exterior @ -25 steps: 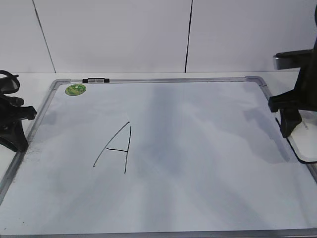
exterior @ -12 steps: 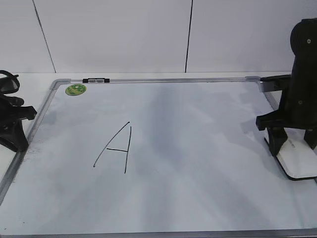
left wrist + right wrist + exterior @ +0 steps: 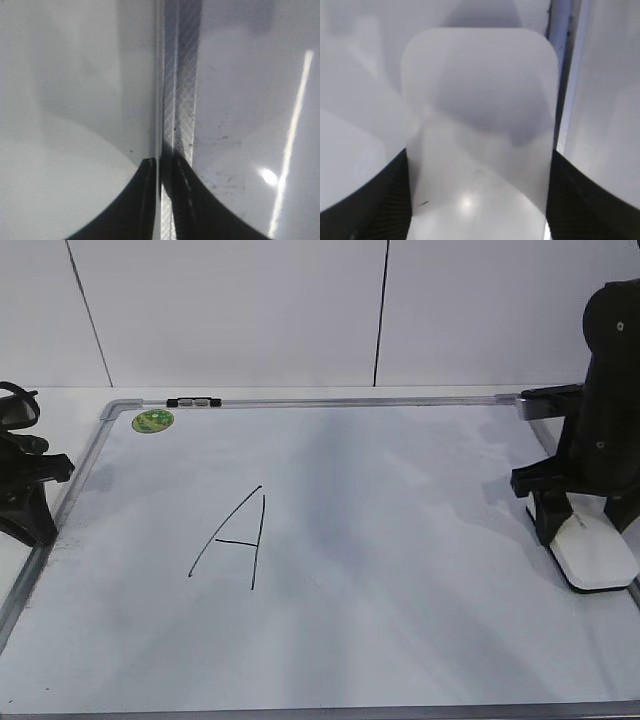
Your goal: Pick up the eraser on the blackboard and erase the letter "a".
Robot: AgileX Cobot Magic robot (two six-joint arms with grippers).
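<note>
Now the right gripper (image 3: 585, 525) has come in from the board's right edge and dropped onto the eraser (image 3: 592, 558), which a second ago sat half off the frame at about three o'clock and now lies fully on the whiteboard (image 3: 400, 570), just inside its right rail. In the right wrist view the dark fingers (image 3: 375, 200) stand on either side of the white block (image 3: 480, 130), spread about to its width and touching or very nearly touching its long sides — it looks like a grasp, though whether they are pressing I cannot tell. The left gripper (image 3: 30, 510) has not stirred; it rests at nine o'clock over the left rail, its jaws closed with nothing between them, as the left wrist view shows (image 3: 161, 172). Only the tall capital A (image 3: 232, 540) is visible on the board, toward eight o'clock of centre — it is still whole, so I judge the erasing yet to be done and the eraser being set down or shifted.
</note>
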